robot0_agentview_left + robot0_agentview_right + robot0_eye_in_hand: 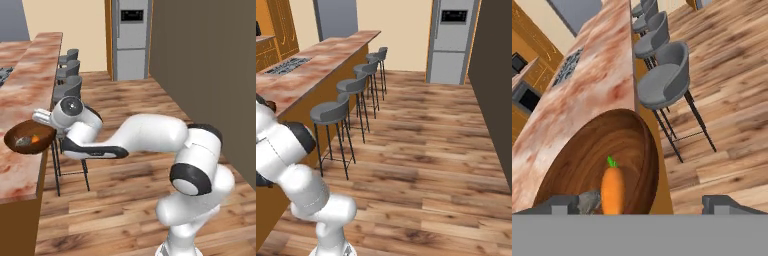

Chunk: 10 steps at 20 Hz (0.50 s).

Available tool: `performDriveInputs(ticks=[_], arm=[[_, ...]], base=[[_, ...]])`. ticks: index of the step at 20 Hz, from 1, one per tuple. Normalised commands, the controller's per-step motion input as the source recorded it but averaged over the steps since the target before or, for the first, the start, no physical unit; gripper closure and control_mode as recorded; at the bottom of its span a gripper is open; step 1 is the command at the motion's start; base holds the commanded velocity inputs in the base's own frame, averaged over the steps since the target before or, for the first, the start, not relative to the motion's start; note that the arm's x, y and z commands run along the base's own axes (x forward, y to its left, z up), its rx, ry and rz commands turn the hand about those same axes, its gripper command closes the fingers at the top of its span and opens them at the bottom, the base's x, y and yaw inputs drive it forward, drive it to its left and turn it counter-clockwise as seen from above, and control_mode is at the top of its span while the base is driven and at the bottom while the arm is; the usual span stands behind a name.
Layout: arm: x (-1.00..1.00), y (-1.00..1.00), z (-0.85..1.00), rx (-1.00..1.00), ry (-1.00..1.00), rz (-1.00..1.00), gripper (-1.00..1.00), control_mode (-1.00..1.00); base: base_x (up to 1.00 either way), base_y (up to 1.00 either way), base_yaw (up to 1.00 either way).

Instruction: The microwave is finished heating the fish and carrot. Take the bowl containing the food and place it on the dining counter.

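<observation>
The dark reddish-brown bowl [29, 138] [587, 155] rests on the pinkish marbled dining counter [25, 85] [321, 62] [607, 75], close to its stool-side edge. Inside lie the orange carrot [612, 190] [36, 137] and the small grey fish [589, 201] [22, 141]. My gripper [642, 204] [44, 126] hangs over the bowl's near rim, open. One fingertip [562, 204] stands inside the bowl, the other fingertip [724, 203] outside past the counter edge, and neither touches the rim. A dark grey-framed box [526, 97] sits among the far cabinets; whether it is the microwave cannot be told.
Grey stools [70, 87] [331, 112] [667, 82] line the counter's side over a wood floor. A cooktop [287, 65] [567, 67] is set into the counter further along. A steel fridge [131, 40] [453, 40] stands at the far end, and a dark wall [210, 60] runs along the right.
</observation>
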Motion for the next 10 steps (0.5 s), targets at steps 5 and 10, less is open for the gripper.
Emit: performDriveInputs(ticks=[5,10], arm=[[-0.85,-1.00,0.30,0.00,0.04,-0.10,-1.00,-1.00],[-1.00,-1.00,-0.31,0.00,0.03,0.00,-1.00,-1.00]], base=[[0.00,0.00,0.00],[0.00,0.00,0.00]])
